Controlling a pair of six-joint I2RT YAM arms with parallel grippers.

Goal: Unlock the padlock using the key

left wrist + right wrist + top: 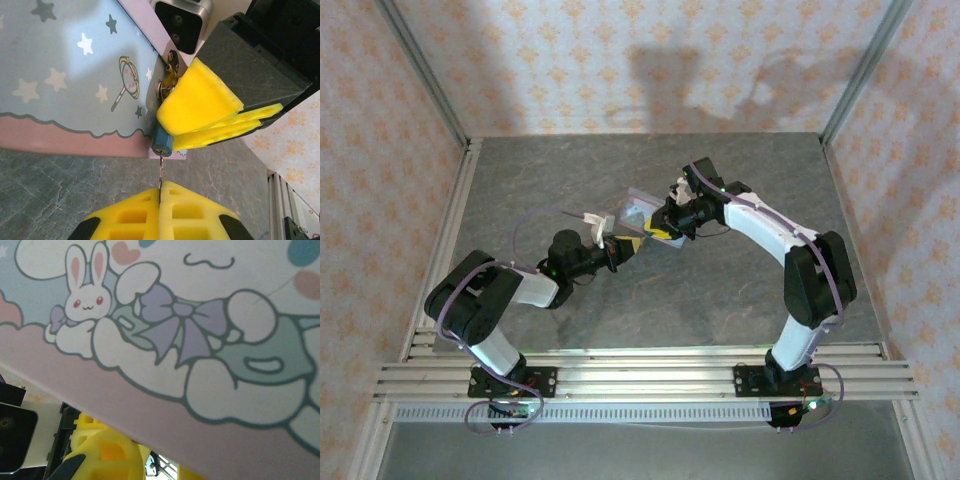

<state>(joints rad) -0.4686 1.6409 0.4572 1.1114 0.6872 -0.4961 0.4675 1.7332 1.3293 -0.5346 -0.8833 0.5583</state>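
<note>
Grey marbled tabletop (650, 300); peach floral-patterned walls (650, 60) on three sides; aluminium rails (650, 375) along near edge

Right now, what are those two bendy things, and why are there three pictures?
Those are robot arms: the left arm and the right arm, bolted to a grey table. One picture looks down from above. The other two come from little cameras on the wrists, so things look huge there. Each arm ends in a yellow pincer. The left pincer is shut on a thin key, its tip at a tiny blue padlock. The padlock sits at the edge of a cartoon tin, and the right pincer seems to pinch and hold the padlock.
</note>
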